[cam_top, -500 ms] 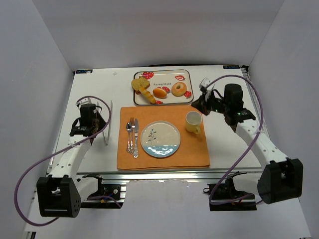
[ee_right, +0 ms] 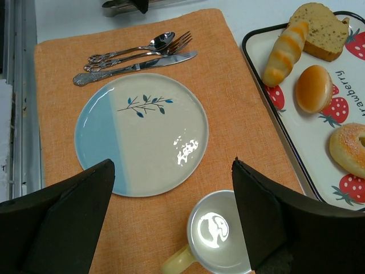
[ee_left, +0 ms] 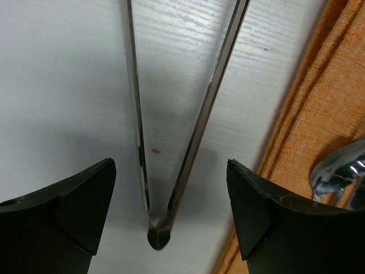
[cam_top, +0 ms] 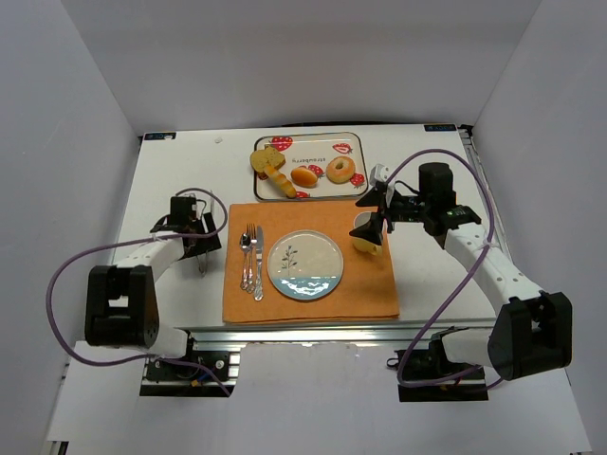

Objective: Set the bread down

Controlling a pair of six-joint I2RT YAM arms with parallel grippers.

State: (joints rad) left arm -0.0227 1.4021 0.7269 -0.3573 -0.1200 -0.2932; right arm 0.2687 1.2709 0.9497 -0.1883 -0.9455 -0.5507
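**Desk:** Left pincer [ee_left: 170, 171], released, straddles the tongs [ee_left: 212, 97] on the table [ee_left: 63, 85]. Best move?

**Photographer:** Clench near the hinge (both blades inside). Right pincer [ee_right: 173, 165], also released, hangs over the mug [ee_right: 219, 234]. The bread [ee_right: 313, 88] lies on the far tray [ee_right: 299, 145].

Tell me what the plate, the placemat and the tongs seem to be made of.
Plate: probably glazed ceramic; glossy highlights on its surface.
Placemat: woven fabric, matte; a coarse orange weave shows.
Tongs: metal, likely steel; thin, grey, reflective arms.
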